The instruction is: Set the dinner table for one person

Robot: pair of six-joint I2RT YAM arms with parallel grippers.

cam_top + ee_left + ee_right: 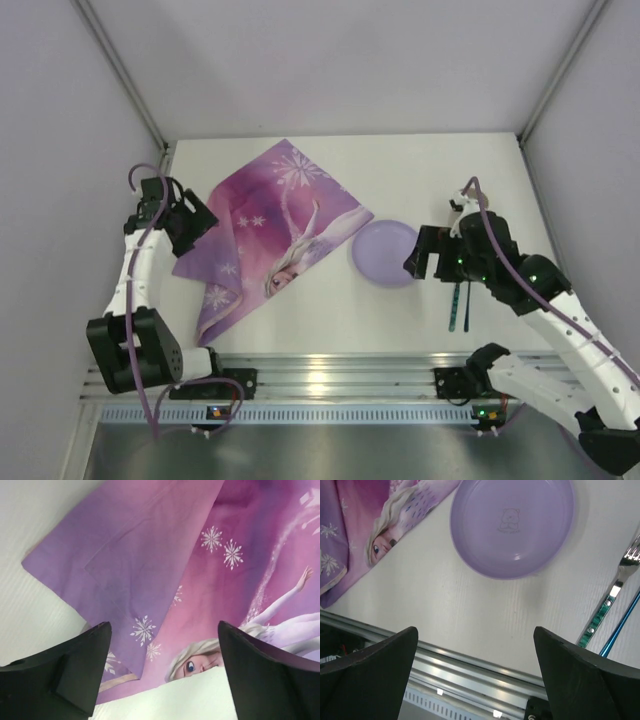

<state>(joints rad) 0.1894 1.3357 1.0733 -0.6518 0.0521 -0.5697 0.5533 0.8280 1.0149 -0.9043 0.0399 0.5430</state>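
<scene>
Pale side walls enclose the dinner table [330, 318], a flat matte white top bordered on its near side by a ribbed aluminium rail [330, 372].

Left side: the left gripper [203, 226] hangs over the left edge of a pink-purple princess placemat [275, 230]. The placemat lies skewed on the left half of the table, and a fold shows in its left part. The jaws stand apart with nothing between them. Seen from the wrist, its dark fingers [75, 672] frame the placemat's printed face, with bare table directly beneath and to the left.

Right side: the right gripper [418, 264] hovers just beside the right rim of a round lilac plate [385, 255], and its jaws are spread wide and empty. The wrist view shows bare white table under its fingers [375, 675], between the plate and the rail. A fork [616, 597] and a blue-handled utensil [620, 629] lie side by side on the table to the right of the plate, apart from it.

The table lies below both grippers, and neither one visibly touches it.
</scene>
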